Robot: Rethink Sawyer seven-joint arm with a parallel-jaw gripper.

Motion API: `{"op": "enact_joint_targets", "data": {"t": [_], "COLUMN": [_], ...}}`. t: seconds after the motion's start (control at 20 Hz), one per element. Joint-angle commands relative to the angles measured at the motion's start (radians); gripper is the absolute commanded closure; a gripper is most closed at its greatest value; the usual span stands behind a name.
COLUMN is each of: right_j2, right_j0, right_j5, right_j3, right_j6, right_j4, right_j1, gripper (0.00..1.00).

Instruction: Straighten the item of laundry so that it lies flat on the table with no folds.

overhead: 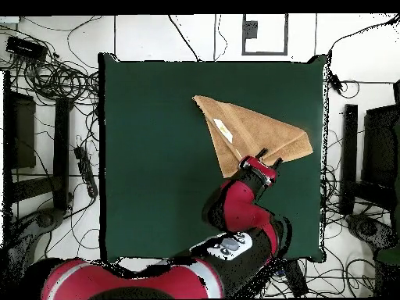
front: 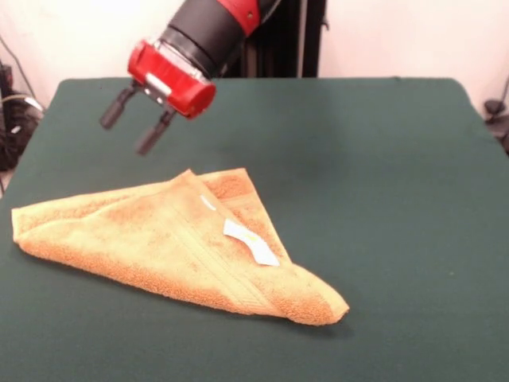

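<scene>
The orange-tan towel (front: 171, 243) lies on the dark green table (front: 382, 175), folded over into a rough triangle with a woven band and a small white label (front: 250, 241) on top. It also shows in the overhead view (overhead: 250, 134), right of the table's middle (overhead: 156, 141). My gripper (front: 134, 129) hangs in the air above and behind the towel's far edge, open and empty, its two black fingers (front: 117, 108) apart. In the overhead view the gripper (overhead: 269, 157) sits over the towel's edge nearest the robot's base.
The red and black arm (overhead: 234, 211) reaches up from the bottom edge over the table. Cables and dark equipment (overhead: 47, 78) lie on the floor around the table on both sides. The table's edges show all round.
</scene>
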State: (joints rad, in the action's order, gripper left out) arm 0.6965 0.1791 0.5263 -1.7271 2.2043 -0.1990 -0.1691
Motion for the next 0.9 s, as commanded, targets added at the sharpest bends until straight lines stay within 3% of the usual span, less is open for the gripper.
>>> {"op": "enact_joint_targets", "data": {"t": [0.05, 0.2, 0.45, 0.7, 0.9], "right_j2": [-0.320, -0.322, -0.456, -0.516, -0.541], "right_j0": [0.005, 0.008, -0.092, -0.118, -0.120], "right_j5": [0.100, 0.057, -0.131, -0.249, -0.259], "right_j3": [0.038, 0.021, 0.017, -0.005, -0.015], "right_j6": [0.277, 0.241, 0.183, 0.160, 0.178], "right_j4": [0.061, 0.048, 0.165, 0.140, 0.095], "right_j1": [-0.085, -0.101, -0.154, -0.173, -0.140], "gripper": [0.00, 0.00, 0.00, 0.00, 0.00]}}
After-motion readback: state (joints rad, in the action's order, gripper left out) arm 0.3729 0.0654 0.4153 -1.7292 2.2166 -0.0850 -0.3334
